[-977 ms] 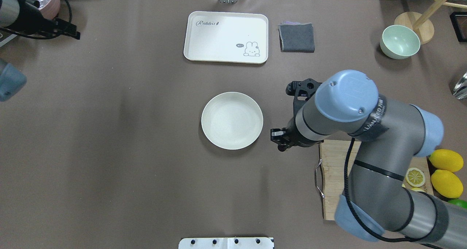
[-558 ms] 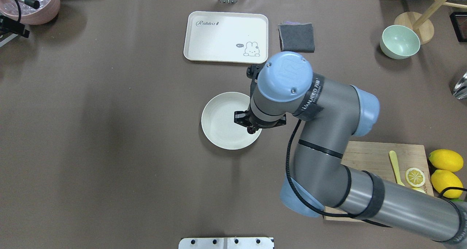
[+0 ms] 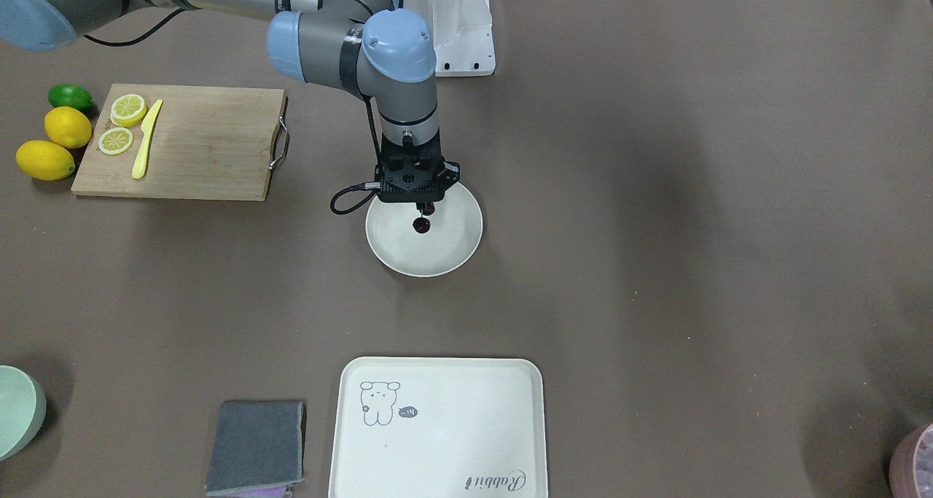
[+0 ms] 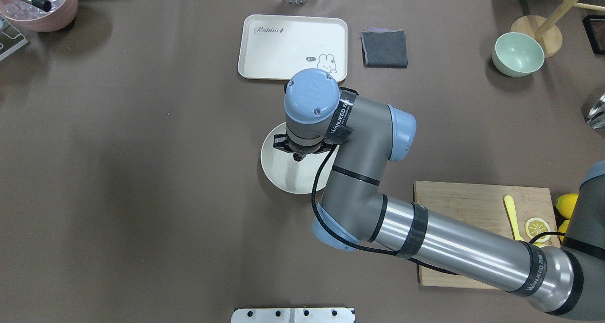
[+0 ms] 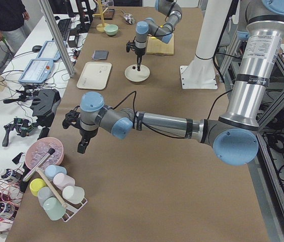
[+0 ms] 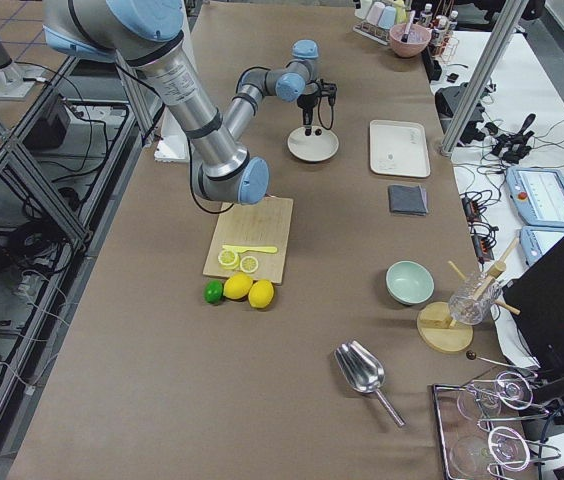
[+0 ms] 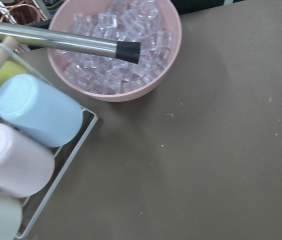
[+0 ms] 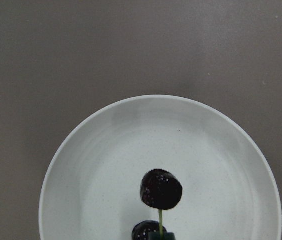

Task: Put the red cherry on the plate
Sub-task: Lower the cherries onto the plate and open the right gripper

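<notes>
A pair of dark red cherries [image 8: 161, 189] hangs by thin stems from my right gripper [image 3: 423, 208], which is shut on the stems. The red cherry [image 3: 421, 224] is over the inside of the round off-white plate [image 3: 437, 257], a little off its middle. I cannot tell whether it touches the dish. In the overhead view the wrist covers the plate's [image 4: 279, 171] far edge, and the cherry [image 4: 298, 157] peeks out below it. My left gripper [image 5: 81, 146] shows only in the exterior left view, near the pink ice bowl, and I cannot tell whether it is open or shut.
A wooden cutting board [image 3: 197, 148] carries lemon slices and a yellow knife, with lemons [image 3: 45, 159] and a lime beside it. A cream tray [image 3: 437, 425], grey cloth [image 3: 255, 447] and green bowl [image 4: 517, 53] lie on the operators' side. Pink ice bowl [image 7: 116, 45] and cup rack stand at the robot's far left.
The right arm swung left from beside the cutting board to over the plate, carrying the cherry. The left arm pulled out of the overhead view at its left edge.
</notes>
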`<action>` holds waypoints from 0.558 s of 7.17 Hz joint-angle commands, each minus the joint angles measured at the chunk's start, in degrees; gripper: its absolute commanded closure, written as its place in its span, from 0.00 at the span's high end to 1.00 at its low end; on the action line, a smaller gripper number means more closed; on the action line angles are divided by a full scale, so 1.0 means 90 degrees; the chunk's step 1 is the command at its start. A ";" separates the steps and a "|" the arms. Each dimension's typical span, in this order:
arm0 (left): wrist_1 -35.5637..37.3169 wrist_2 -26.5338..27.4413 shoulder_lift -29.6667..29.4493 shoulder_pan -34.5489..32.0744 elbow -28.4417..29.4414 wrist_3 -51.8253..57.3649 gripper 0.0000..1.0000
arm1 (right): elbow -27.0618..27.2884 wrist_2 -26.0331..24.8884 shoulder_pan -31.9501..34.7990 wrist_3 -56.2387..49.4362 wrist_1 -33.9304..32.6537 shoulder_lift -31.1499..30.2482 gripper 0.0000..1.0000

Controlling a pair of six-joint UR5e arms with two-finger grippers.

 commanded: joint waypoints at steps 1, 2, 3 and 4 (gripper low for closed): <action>0.0038 -0.0043 0.0003 -0.0112 -0.0010 0.0087 0.98 | -0.0198 -0.0035 -0.0123 0.0120 0.0135 0.0052 0.96; 0.0038 -0.0063 0.0003 -0.0151 -0.0020 0.0096 0.98 | -0.0178 -0.0045 -0.0133 0.0266 0.0135 0.0072 1.00; 0.0038 -0.0063 0.0013 -0.0171 -0.0020 0.0164 0.98 | -0.0091 0.0033 0.0012 0.0200 0.0067 0.0072 1.00; 0.0183 -0.0053 0.0013 -0.0287 -0.0001 0.0619 0.98 | 0.0132 0.0391 0.0332 0.0190 -0.0021 0.0004 1.00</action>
